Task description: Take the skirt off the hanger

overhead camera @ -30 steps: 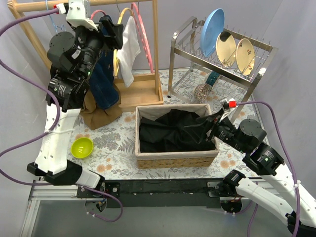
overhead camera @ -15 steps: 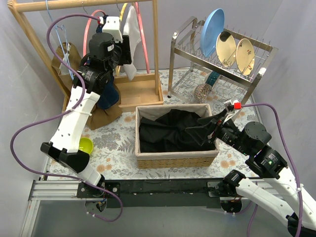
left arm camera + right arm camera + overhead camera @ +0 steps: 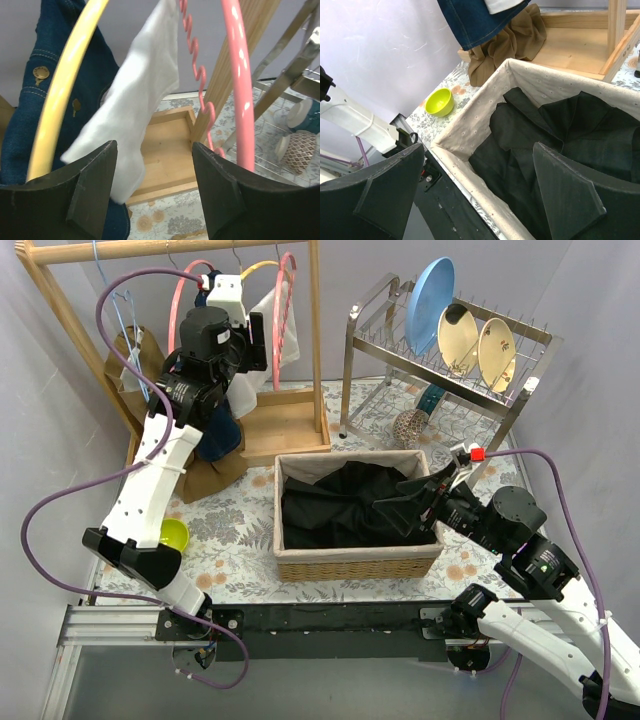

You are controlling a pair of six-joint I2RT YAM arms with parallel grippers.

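Skirt, apparently the white garment (image 3: pixel 145 100): hangs on the rack between the yellow hanger (image 3: pixel 70 75) and pink hanger (image 3: pixel 237 75), long axis near vertical, lower end slanting down-left. Left gripper (image 3: pixel 152 150) is parted in front of that end, unclamped. Right gripper (image 3: pixel 477 150) gapes wide over the basket (image 3: pixel 485 100).

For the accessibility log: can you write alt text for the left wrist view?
A white cloth hangs between a yellow hanger and a pink hanger, beyond the left arm's open dark fingers. A denim garment hangs at left.

Floral table (image 3: pixel 230 530) — basket (image 3: pixel 355 562), bowl (image 3: pixel 166 537), dish rack (image 3: pixel 349 370)
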